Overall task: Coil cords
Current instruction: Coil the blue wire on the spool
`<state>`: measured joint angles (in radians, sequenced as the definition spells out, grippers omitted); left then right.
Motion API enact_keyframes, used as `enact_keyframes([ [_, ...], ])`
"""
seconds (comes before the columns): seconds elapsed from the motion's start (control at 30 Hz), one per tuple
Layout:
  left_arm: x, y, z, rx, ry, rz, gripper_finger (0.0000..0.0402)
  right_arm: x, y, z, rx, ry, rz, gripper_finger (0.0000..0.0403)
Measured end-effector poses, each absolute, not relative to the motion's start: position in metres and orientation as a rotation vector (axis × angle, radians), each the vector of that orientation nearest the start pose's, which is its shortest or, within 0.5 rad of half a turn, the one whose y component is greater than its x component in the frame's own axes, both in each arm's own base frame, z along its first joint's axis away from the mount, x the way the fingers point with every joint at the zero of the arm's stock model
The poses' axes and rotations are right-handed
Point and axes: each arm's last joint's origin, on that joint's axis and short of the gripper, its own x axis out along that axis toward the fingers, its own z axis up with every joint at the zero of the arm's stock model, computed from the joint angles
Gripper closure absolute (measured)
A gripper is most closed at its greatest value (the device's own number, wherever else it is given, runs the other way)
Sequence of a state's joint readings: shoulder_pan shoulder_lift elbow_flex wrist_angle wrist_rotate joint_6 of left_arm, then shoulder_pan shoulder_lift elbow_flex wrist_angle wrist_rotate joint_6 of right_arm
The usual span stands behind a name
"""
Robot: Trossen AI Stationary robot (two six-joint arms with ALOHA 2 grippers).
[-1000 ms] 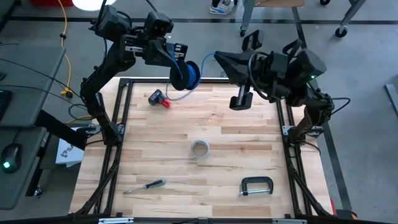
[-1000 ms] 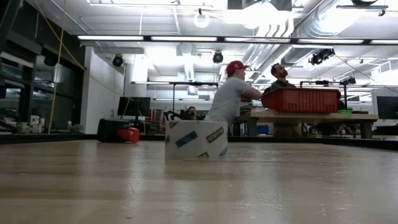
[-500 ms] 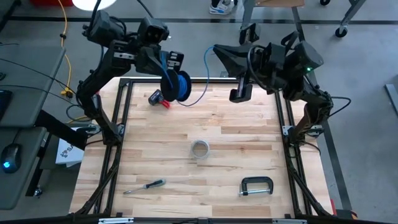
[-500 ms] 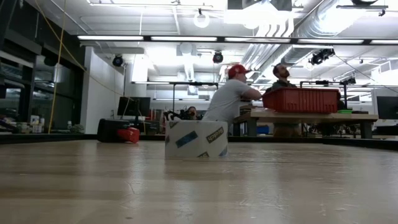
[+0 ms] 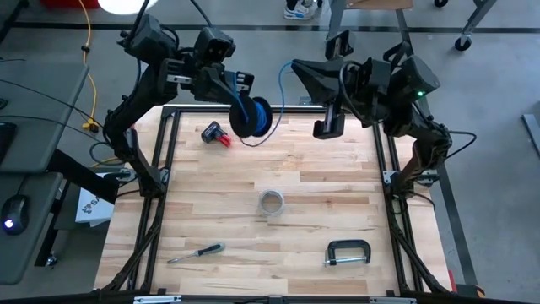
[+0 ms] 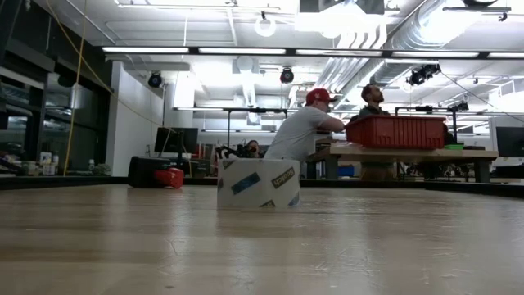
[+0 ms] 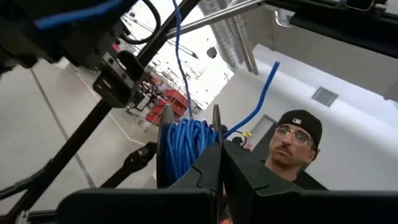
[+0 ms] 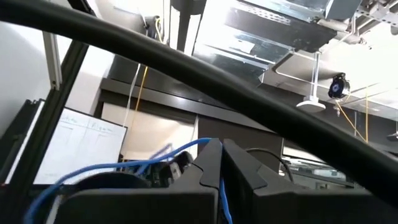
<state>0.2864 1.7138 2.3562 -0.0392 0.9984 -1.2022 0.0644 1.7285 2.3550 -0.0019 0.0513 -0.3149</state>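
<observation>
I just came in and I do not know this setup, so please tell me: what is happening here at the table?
Both arms are raised above the far edge of the table and work on a blue cord. The left tool is shut on a coil of the blue cord, already wound in many loops. The right tool is shut on the free end, which arcs between the two arms. On the table lie a tape roll, a screwdriver, a clamp and a small red and black object, all untouched.
</observation>
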Motion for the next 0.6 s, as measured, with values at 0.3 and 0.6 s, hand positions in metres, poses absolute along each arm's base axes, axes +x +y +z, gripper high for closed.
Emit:
enact_keyframes([
  [0.3, 0.294, 0.048, 0.602, -0.778, -0.008, -0.880, 0.0397, 0.312, 0.015, 0.608, -0.256, -0.614, -0.091, 0.0403],
  [0.6, 0.302, 0.045, 0.599, -0.796, 0.010, -0.899, 0.0397, 0.316, 0.013, 0.606, -0.248, -0.603, -0.094, 0.0403],
])
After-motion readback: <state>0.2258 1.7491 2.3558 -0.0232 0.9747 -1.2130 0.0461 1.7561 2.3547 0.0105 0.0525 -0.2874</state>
